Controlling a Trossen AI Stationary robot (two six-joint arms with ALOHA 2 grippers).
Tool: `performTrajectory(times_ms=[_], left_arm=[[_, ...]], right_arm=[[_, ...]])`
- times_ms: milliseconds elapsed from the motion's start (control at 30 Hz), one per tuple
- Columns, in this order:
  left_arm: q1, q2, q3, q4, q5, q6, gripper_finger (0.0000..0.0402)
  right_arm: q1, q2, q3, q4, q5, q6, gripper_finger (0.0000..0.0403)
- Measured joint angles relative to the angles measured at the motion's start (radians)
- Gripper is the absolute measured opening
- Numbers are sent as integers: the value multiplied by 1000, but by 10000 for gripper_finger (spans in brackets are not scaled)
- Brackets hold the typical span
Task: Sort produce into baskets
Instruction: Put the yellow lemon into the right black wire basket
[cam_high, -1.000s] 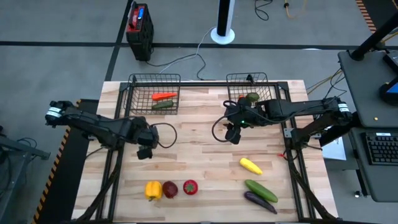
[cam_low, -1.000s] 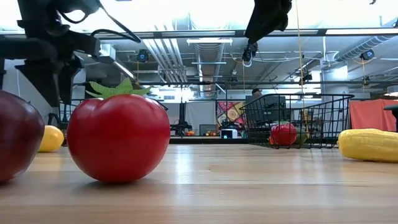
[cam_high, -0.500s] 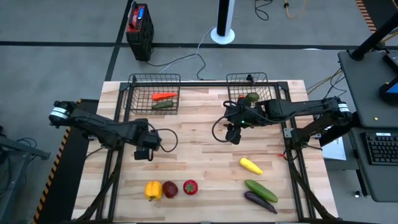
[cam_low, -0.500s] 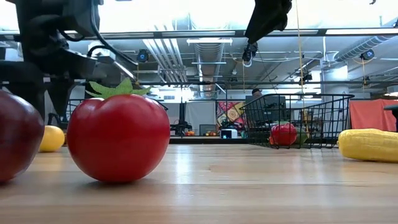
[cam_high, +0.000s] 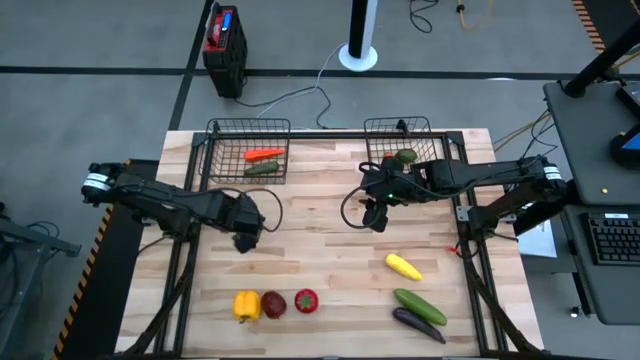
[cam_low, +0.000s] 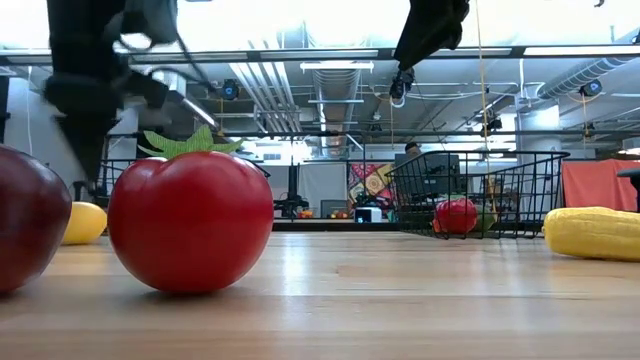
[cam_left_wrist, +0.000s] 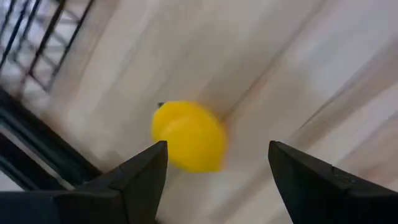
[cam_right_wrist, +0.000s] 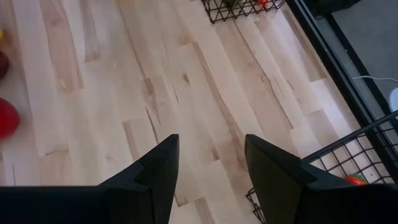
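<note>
Left arm, reaching in from the table's left edge, angled toward the centre, its left gripper (cam_high: 246, 238) pointing down over bare wood above the near row of produce; the left wrist view shows its two dark fingers (cam_left_wrist: 140, 180) spread apart, empty, with a rounded yellow pepper (cam_left_wrist: 189, 135) between and beyond them. Table (cam_high: 320, 250): pale butcher-block planks. Near left: yellow pepper (cam_high: 246, 306), a dark red round fruit (cam_high: 273, 304) touching it, and a glossy red tomato (cam_high: 306, 300) with a green leafy cap just beside. Far left: black wire-mesh basket (cam_high: 216, 150) holding an orange carrot (cam_high: 263, 155) and a green cucumber (cam_high: 262, 168). Right arm, extended from the table's right edge, its right gripper (cam_high: 374, 216) hanging above mid-table just in front of the second wire basket (cam_high: 372, 130), which holds a green piece (cam_high: 405, 156); its fingers (cam_right_wrist: 152, 180) stand parted with nothing between them. Near right: a smooth elongated yellow vegetable (cam_high: 403, 266), a green cucumber (cam_high: 419, 306) and a purple eggplant (cam_high: 418, 324), the last two lying side by side.
</note>
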Motion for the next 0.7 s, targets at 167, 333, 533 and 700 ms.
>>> performTrajectory(times_ms=[167,333,533,700], left_arm=[[0,-1,45,-25,-53,-403,261],[-1,21,35,-33,-94,-552,261],[18,61,24,-43,-92,-596,261],[18,100,2,-78,-39,-562,261]], right_arm=[[0,0,0,0,0,-27,176],[0,0,0,0,0,-51,176],[0,0,0,1,0,-64,176],[2,0,0,0,-1,-64,176]])
